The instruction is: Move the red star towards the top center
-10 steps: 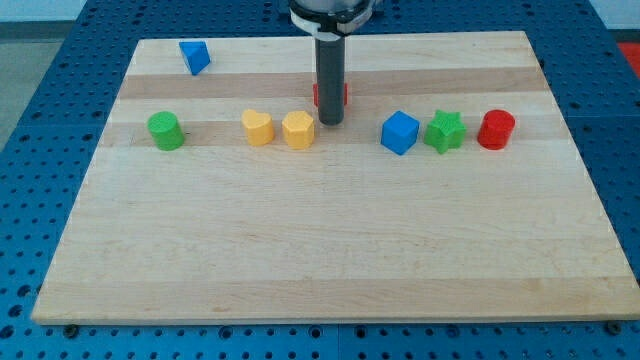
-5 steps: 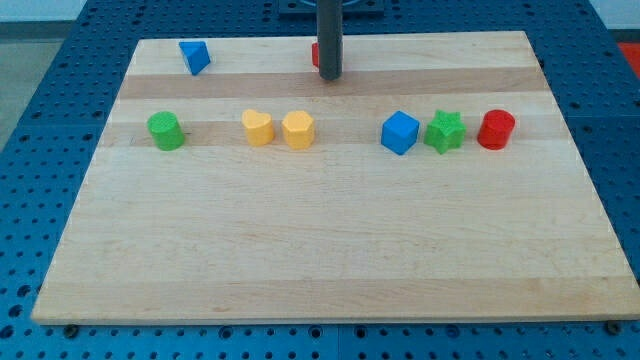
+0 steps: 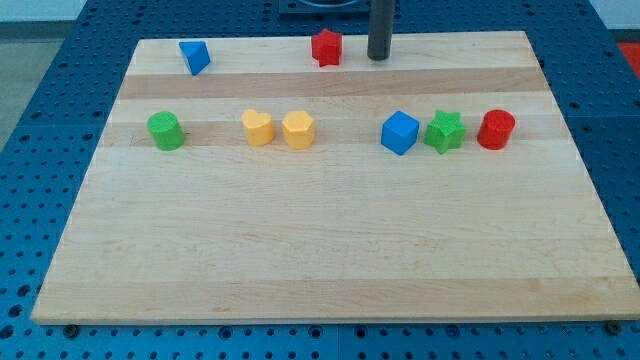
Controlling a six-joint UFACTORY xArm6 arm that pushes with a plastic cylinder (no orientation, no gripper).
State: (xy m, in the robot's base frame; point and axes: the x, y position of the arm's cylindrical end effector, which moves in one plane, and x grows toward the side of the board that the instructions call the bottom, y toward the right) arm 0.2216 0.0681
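Observation:
The red star (image 3: 326,47) lies near the top edge of the wooden board (image 3: 330,250), about at its centre. My tip (image 3: 378,58) stands to the star's right, apart from it, also near the top edge. The rod rises out of the view's top.
A blue triangle (image 3: 195,56) lies at the top left. In a row across the board lie a green cylinder (image 3: 165,131), a yellow heart (image 3: 257,128), a yellow hexagon (image 3: 298,130), a blue cube (image 3: 399,132), a green star (image 3: 445,131) and a red cylinder (image 3: 496,130).
The red star has been pushed from just above the row of blocks up to the top centre. My tip has then moved off to the star's right.

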